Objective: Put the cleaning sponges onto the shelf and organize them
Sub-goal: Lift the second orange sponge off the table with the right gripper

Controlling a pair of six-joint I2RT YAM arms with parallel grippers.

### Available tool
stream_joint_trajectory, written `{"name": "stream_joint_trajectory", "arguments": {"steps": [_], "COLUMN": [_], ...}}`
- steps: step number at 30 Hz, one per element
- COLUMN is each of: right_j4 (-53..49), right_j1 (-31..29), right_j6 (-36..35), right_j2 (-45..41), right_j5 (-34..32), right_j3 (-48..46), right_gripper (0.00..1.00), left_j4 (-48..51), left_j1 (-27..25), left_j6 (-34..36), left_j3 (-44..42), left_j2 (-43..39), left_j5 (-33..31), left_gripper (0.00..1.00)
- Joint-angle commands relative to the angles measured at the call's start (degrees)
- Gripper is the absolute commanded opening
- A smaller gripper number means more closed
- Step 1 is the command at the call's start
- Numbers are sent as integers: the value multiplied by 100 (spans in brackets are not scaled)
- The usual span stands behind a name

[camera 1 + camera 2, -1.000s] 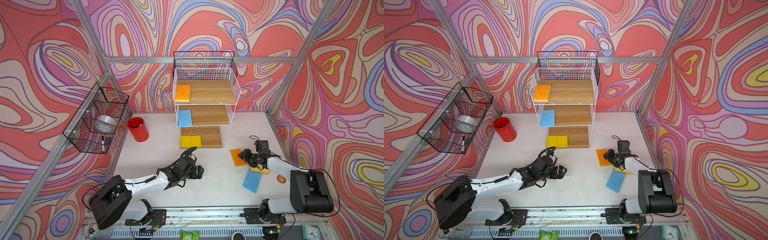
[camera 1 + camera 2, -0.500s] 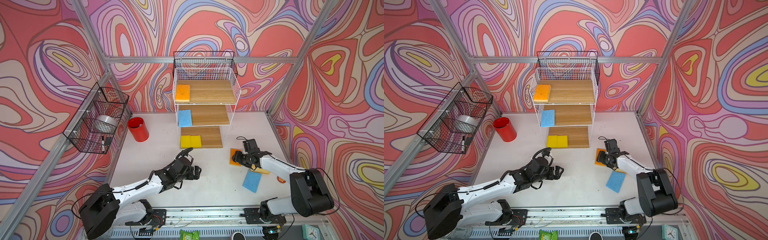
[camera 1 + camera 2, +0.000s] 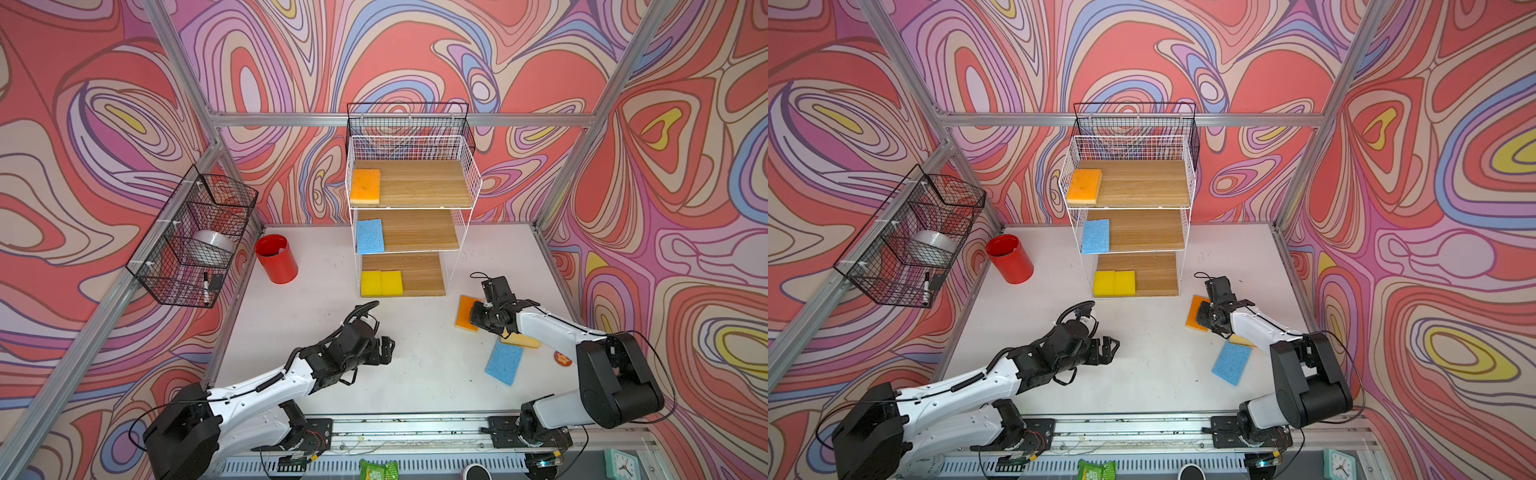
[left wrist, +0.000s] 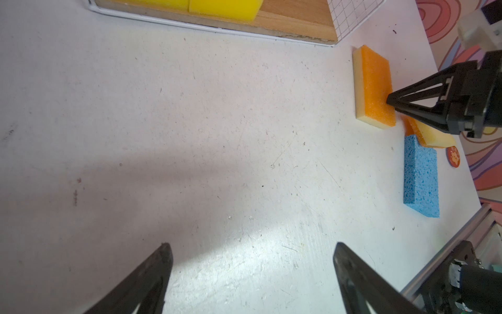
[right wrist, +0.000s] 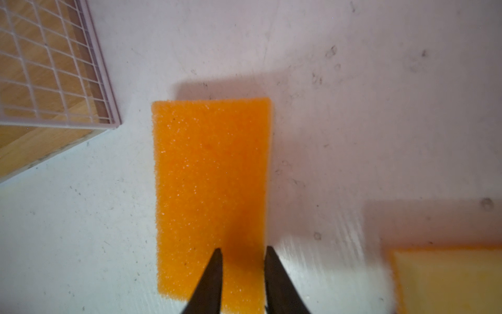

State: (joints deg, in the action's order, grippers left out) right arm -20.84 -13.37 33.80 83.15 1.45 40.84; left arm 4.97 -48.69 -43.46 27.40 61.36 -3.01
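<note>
7 cleaning sponges, sorted by place. 4 lie on the shelf: 1 orange sponge at the left end of the top board, 1 blue sponge at the left end of the middle board, and 2 yellow sponges side by side and touching at the left of the bottom board. 3 lie on the table, right of the shelf's foot. The loose orange sponge lies flat, orange face up. The pale-faced sponge is partly hidden under the right arm and touches the end of the loose blue sponge. Right gripper: jaws drawn nearly together, only a narrow gap between the tips, set at the near end of the loose orange sponge; whether they pinch it cannot be told. Left gripper: jaws spread wide with nothing between them, over bare table in front of the shelf, well apart from every sponge.
</note>
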Motion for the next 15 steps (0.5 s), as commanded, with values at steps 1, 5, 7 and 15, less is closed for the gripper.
{"name": "stream_joint_trajectory", "arguments": {"steps": [1, 5, 7, 15], "right_j4": [136, 259, 329, 528], "right_j1": [57, 138, 159, 264], "right_j6": [23, 25, 44, 89], "right_j2": [47, 174, 221, 259], "right_j5": [139, 350, 423, 645], "right_j3": [-170, -252, -290, -422], "right_gripper": [19, 17, 18, 0], "left_j4": [203, 153, 156, 261], "left_j1": [34, 34, 31, 33], "left_j6": [14, -31, -48, -92], "left_j3": [-116, -147, -154, -204], "left_j2": [-67, -37, -48, -222], "left_j5": [-128, -97, -87, -112], "left_gripper": [94, 94, 94, 94]}}
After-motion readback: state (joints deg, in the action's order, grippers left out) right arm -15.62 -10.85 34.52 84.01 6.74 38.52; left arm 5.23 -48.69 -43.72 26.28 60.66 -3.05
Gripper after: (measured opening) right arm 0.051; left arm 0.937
